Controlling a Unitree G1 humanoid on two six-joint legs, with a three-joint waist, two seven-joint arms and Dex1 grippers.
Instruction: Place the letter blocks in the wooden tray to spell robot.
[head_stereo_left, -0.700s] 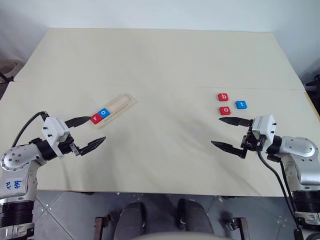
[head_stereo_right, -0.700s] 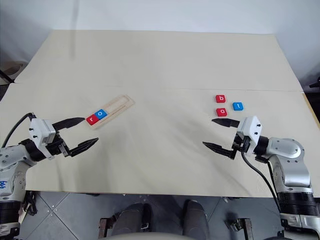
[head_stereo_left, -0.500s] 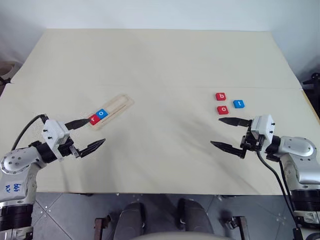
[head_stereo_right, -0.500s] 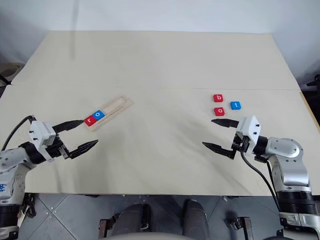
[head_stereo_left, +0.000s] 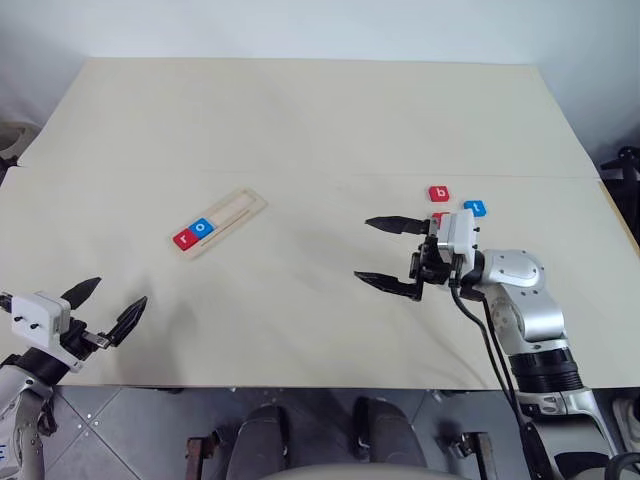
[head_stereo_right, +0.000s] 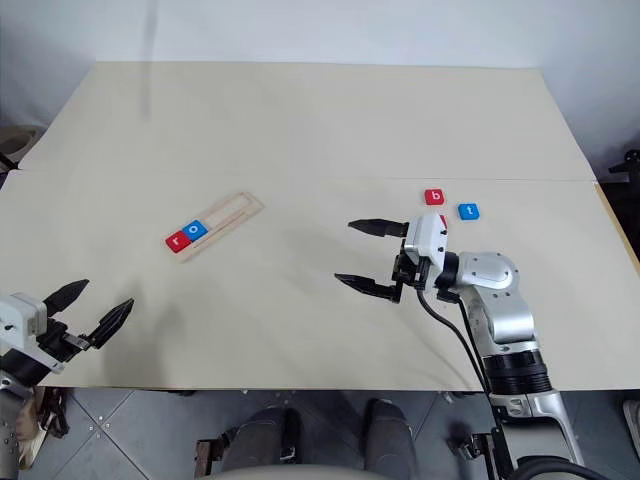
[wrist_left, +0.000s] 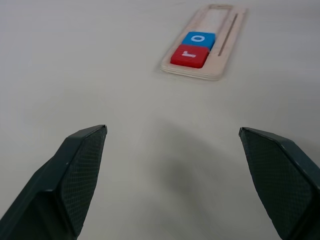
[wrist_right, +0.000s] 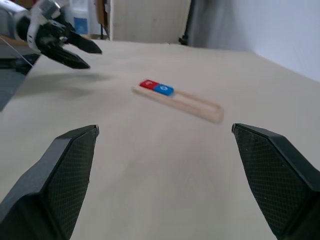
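- Wooden tray: lies at an angle on the table, on the robot's left half; its slot keeps the tiles in 1 line, so the word can read in order
- Red r block and blue o block: seated side by side and touching at the near end of the tray, the first 2 letters of the word; the rest of the slot is bare, leaving room for 3 more
- Red b block and blue t block: loose on the table well apart from the tray, on the robot's right; a sliver of another red tile shows just behind the right gripper's housing, probably the second o
- Right gripper: fingers spread wide, nothing between them, pointing across the table toward the tray, with the loose tiles behind it; by this judgement it is not yet lined up for a pickup of b, the next letter needed
- Left gripper: fingers apart and empty, held near the table's front edge, clear of the tray so as not to disturb the 2 placed tiles
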